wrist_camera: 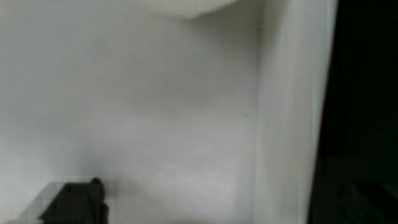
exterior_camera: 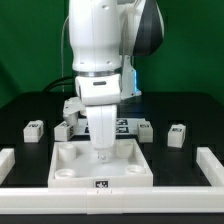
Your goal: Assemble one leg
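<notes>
The large white panel (exterior_camera: pixel 68 166) lies flat at the front of the table. My gripper (exterior_camera: pixel 100 154) points straight down at the panel's back rim and is very close to it. Small white legs with tags lie on the table: one at the exterior view's far left (exterior_camera: pixel 33 128), one beside it (exterior_camera: pixel 63 129), one at the right (exterior_camera: pixel 178 135) and one nearer the arm (exterior_camera: pixel 146 128). In the wrist view the panel (wrist_camera: pixel 160 110) fills the picture. Two dark fingers show at the bottom, with the panel's rim seen between the jaws. The gripper (wrist_camera: pixel 214 208) looks open.
The marker board (exterior_camera: pixel 128 124) lies behind the arm. White walls frame the work area at the left (exterior_camera: pixel 8 163), right (exterior_camera: pixel 212 165) and front. A round socket (wrist_camera: pixel 187 8) of the panel shows in the wrist view, with black table (wrist_camera: pixel 365 110) beyond the panel's rim.
</notes>
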### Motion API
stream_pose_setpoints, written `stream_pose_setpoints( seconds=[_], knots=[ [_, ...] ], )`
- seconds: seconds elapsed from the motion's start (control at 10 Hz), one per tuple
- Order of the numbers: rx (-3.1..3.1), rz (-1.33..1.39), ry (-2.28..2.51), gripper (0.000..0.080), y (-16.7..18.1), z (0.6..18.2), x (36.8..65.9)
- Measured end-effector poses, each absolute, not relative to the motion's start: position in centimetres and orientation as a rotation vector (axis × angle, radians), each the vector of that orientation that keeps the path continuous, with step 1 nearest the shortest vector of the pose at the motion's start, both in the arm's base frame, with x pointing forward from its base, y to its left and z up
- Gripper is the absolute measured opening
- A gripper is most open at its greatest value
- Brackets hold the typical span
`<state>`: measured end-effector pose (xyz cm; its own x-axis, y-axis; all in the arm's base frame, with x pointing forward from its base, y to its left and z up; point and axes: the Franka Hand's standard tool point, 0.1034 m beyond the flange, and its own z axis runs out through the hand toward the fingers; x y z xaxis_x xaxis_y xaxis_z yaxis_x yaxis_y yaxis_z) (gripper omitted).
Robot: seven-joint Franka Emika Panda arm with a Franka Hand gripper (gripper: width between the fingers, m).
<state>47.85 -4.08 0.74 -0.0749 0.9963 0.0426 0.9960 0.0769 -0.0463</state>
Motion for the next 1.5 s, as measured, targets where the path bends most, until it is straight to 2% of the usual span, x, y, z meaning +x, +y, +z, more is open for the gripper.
stream_pose_setpoints(
  seconds=[0.4, 0.6, 0.7, 0.8, 0.9, 1.5],
  knots=[
    [-2.105, 0.021, -2.234, 0.0650, -4.47, 0.83, 47.62],
    [-2.104, 0.022, -2.233, 0.0385, -4.47, 0.74, 47.57],
    [-2.104, 0.022, -2.233, 0.0385, -4.47, 0.74, 47.56],
    [-2.103, 0.023, -2.233, 0.0203, -4.46, 0.71, 47.52],
    [-2.104, 0.020, -2.234, 0.0057, -4.45, 0.74, 47.58],
    [-2.109, 0.011, -2.239, 0.0057, -4.47, 0.83, 47.78]
  ],
)
